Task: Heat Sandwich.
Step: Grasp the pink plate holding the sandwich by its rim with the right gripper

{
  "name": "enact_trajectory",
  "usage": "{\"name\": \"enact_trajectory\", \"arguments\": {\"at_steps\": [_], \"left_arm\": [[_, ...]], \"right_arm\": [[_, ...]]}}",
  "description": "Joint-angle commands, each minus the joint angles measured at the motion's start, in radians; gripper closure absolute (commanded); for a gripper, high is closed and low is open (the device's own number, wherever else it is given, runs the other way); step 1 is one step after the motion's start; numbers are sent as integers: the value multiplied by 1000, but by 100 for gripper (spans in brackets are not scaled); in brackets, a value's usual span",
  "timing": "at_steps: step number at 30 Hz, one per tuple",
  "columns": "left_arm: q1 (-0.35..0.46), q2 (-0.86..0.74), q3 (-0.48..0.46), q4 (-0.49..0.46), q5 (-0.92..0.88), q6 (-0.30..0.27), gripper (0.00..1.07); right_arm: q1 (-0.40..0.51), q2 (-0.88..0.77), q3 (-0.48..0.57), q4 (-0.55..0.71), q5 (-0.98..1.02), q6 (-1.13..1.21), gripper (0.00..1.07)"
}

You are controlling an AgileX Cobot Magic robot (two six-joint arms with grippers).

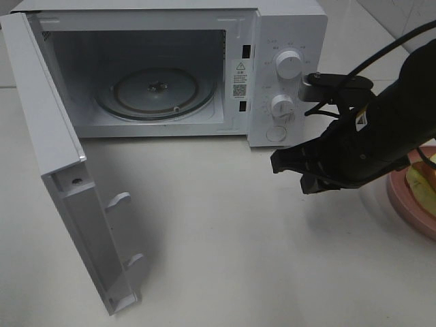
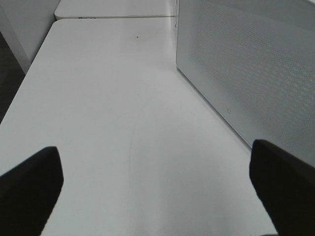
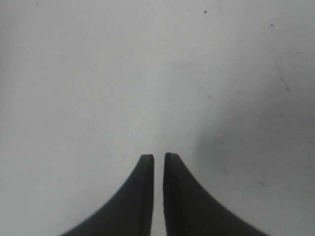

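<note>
From my remote station I count one white microwave (image 1: 286, 41) with one door (image 1: 48, 122), two dials, the upper knob (image 1: 289, 65) and the lower knob (image 1: 282, 106), one round button (image 1: 276, 133) and one glass turntable (image 1: 155, 92). The door carries two latch hooks, the upper hook (image 1: 117, 201) and the lower hook (image 1: 134, 261). On the one table (image 1: 225, 238) I count one pink plate (image 1: 402, 197) and one sandwich (image 1: 422, 184), both cut off at the frame edge, and I count two grippers, the right gripper (image 1: 289, 174) and the left gripper (image 2: 153, 157), each showing two dark fingers.
</note>
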Motion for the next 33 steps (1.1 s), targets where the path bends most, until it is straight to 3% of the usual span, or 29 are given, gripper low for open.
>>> {"name": "enact_trajectory", "arguments": {"at_steps": [1,3,6,7,9,10,11,13,14,21,33], "left_arm": [[1,-26,1,-7,-4,-4,9],[1,-26,1,-5,-4,-4,9],[1,-26,1,-6,-4,-4,9],[1,-26,1,-6,-4,-4,9],[1,-26,1,-6,-4,-4,9],[1,-26,1,-6,-4,-4,9],[1,-26,1,-6,-4,-4,9],[1,-26,1,-5,-4,-4,9],[1,-26,1,-5,-4,-4,9],[1,-26,1,-5,-4,-4,9],[1,-26,1,-5,-4,-4,9]], "right_arm": [[-5,-30,-2,-7,89,-48,88],[-5,-37,-2,-7,108,-52,85],[-5,-63,-2,-20,157,-70,62],[-5,-63,-2,-20,157,-70,62],[-5,-85,-2,-43,166,-81,40],[-5,-87,-2,-48,162,-80,33],[-5,-87,-2,-48,162,-80,33],[-8,-93,-4,-51,155,-84,14],[-16,-93,-6,-51,165,-93,11],[-79,-93,-6,-61,238,-131,10],[-283,-93,-6,-168,278,-134,13]]}}
